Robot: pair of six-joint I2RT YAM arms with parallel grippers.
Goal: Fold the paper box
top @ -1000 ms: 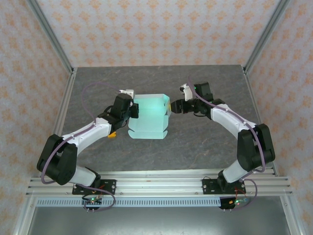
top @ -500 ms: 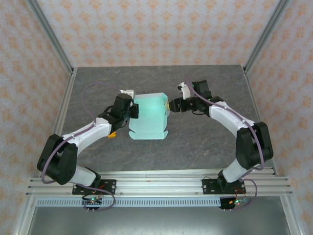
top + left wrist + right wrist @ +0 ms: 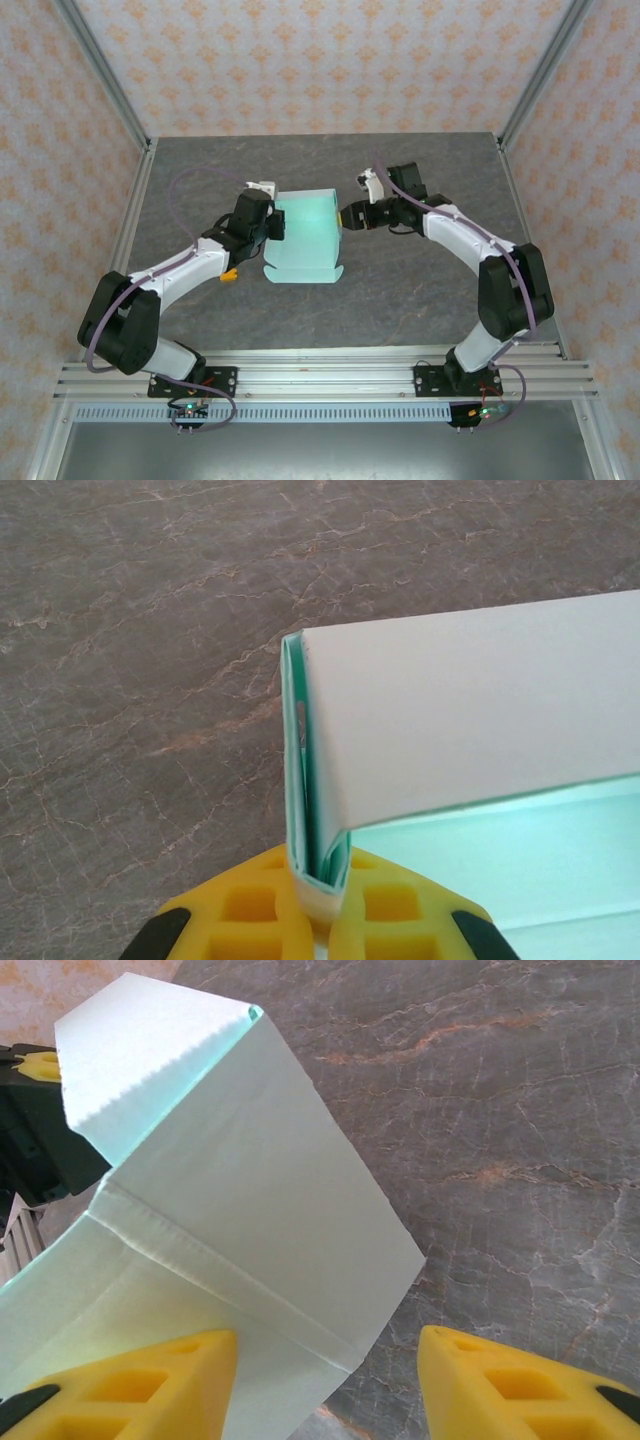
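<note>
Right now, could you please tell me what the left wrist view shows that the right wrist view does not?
Left wrist view: the left gripper, its jaws shut on a doubled edge of the paper box, the layers pinched between them. Right wrist view: the right gripper with its jaws apart, the corner of a creased panel reaching between them, and a flap with a serrated edge standing up beyond. Both share the pale card of the box and the grey marbled table.
</note>
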